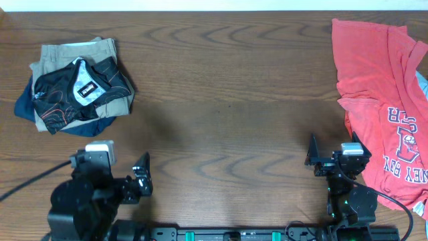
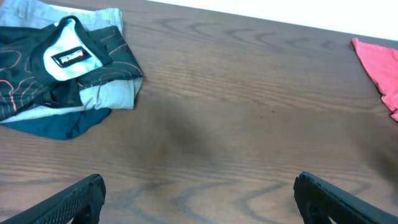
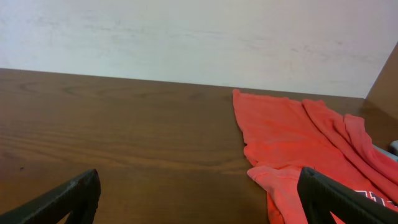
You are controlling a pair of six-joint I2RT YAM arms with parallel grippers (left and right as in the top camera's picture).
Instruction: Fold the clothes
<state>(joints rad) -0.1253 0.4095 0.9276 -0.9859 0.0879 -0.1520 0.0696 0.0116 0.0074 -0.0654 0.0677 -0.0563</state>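
Observation:
The black jersey [image 1: 77, 90] with white lettering and red trim lies folded on a pile at the table's far left. It also shows at the upper left of the left wrist view [image 2: 59, 59]. My left gripper [image 1: 108, 164] [image 2: 199, 180] is open and empty near the front edge, well short of the pile. My right gripper [image 1: 333, 144] [image 3: 198, 174] is open and empty at the front right. Its right finger sits next to the edge of a red T-shirt [image 3: 292, 149].
The jersey rests on khaki shorts [image 1: 73, 53] and a navy garment [image 1: 30, 107]. Red T-shirts [image 1: 381, 87] with grey print lie spread along the table's right side. A wall stands behind the table in the right wrist view.

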